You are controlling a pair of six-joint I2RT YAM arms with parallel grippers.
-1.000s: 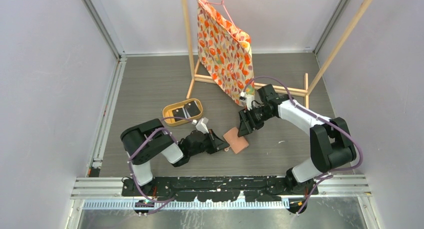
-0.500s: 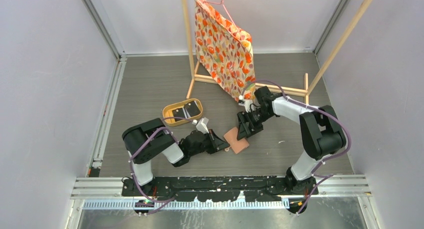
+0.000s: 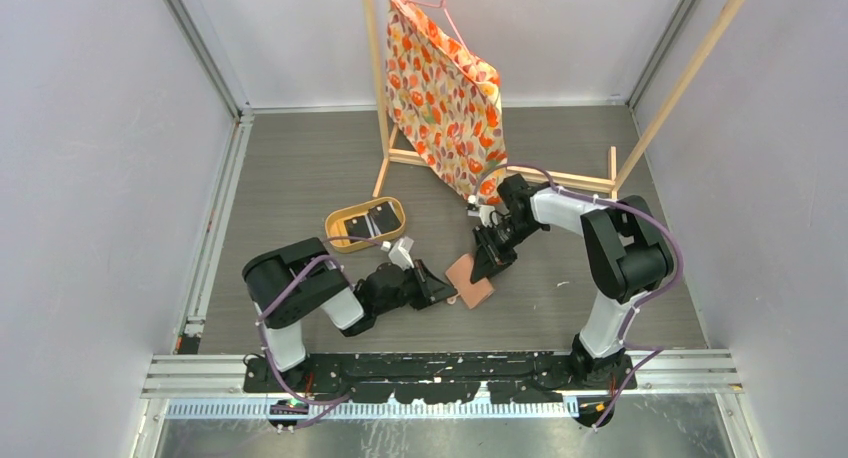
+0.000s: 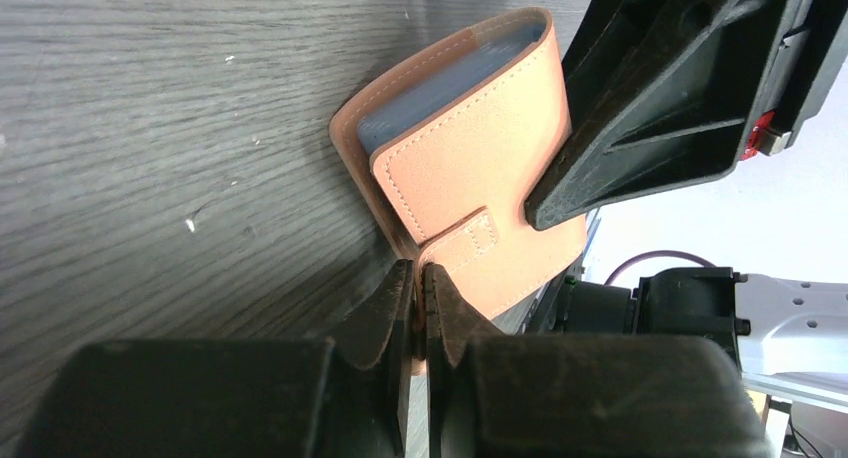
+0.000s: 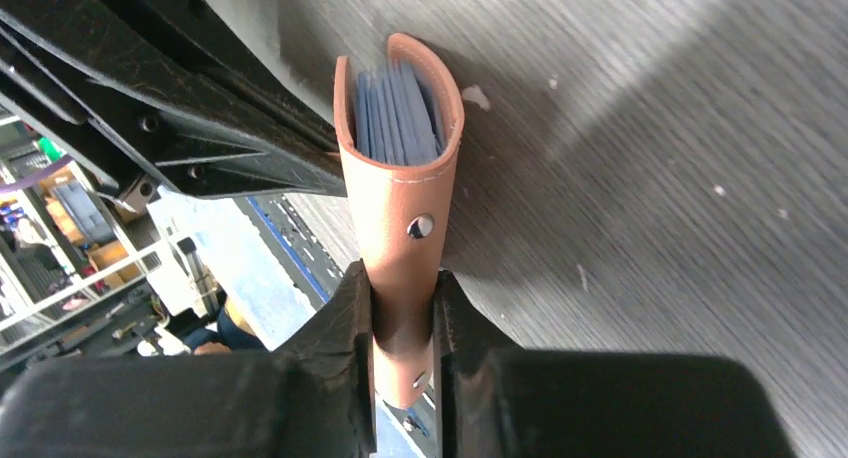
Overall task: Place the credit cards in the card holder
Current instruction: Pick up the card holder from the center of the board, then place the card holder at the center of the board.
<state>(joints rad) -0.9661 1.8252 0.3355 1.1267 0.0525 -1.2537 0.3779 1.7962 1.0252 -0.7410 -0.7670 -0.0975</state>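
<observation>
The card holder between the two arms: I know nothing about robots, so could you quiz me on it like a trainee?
1. True or false: the card holder lies inside the oval wooden tray.
2. Pick one. Shut on the card holder are: A) only the left jaws, B) only the right jaws, C) both.
3. Short answer: in the right wrist view, what colour are the slots inside the card holder?

Key: 1 false, it lies on the table beside the tray. 2 C, the left jaws pinch its snap tab and the right jaws pinch its cover. 3 grey-blue.
</observation>
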